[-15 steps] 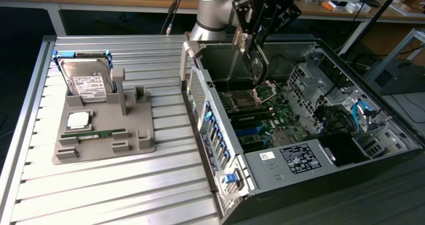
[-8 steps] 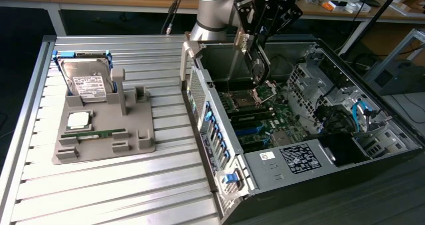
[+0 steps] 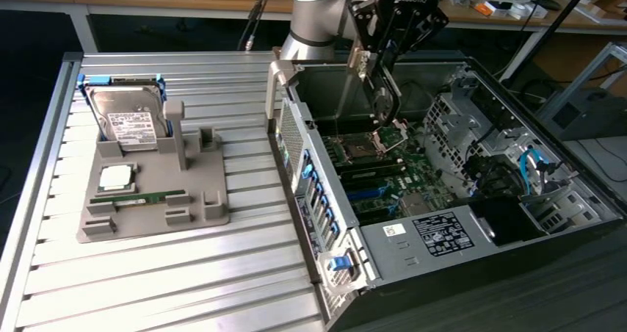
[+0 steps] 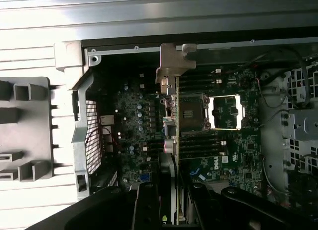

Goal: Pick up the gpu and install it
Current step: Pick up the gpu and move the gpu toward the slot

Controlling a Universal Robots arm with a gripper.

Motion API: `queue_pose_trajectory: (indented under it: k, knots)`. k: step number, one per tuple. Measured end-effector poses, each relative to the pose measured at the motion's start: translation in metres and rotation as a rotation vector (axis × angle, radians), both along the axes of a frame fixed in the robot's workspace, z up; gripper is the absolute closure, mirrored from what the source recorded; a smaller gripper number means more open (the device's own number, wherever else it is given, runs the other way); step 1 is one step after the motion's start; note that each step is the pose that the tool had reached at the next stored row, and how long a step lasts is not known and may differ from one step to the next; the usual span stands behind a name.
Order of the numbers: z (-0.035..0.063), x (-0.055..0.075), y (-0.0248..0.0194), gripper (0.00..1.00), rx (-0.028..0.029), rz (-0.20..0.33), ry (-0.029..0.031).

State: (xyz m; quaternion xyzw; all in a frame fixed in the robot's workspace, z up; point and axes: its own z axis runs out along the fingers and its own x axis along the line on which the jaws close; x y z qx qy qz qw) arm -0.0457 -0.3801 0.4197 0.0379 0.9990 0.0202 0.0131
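The gpu [image 3: 383, 100] is a thin dark card that hangs edge-on over the open computer case [image 3: 324, 222]. My gripper [image 3: 380, 56] is shut on its upper end and holds it above the motherboard [image 3: 392, 178], near the case's far wall. In the wrist view the gpu [image 4: 171, 135] runs as a narrow blade away from my gripper [image 4: 171, 202]. Its pale metal bracket [image 4: 175, 66] is at the far end, by the case's rear wall. The dark fingers [image 4: 148, 205] press on both sides of the card. The card is clear of the board.
On the slatted table [image 3: 147, 273], at the exterior view's left, a grey fixture [image 3: 147, 200] holds a silver hard drive [image 3: 128, 119], a processor chip [image 3: 116, 176] and a green memory stick [image 3: 147, 198]. The case holds an open CPU socket [image 4: 226, 113], drive cages [image 3: 480, 119] and blue cables [image 3: 534, 167].
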Motion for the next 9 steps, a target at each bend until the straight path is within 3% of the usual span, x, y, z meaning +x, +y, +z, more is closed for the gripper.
queue_pose_trajectory:
  k: [9]
  knots:
    - [-0.0017,0.0053,-0.0003,0.73,0.0,0.0,0.0001]
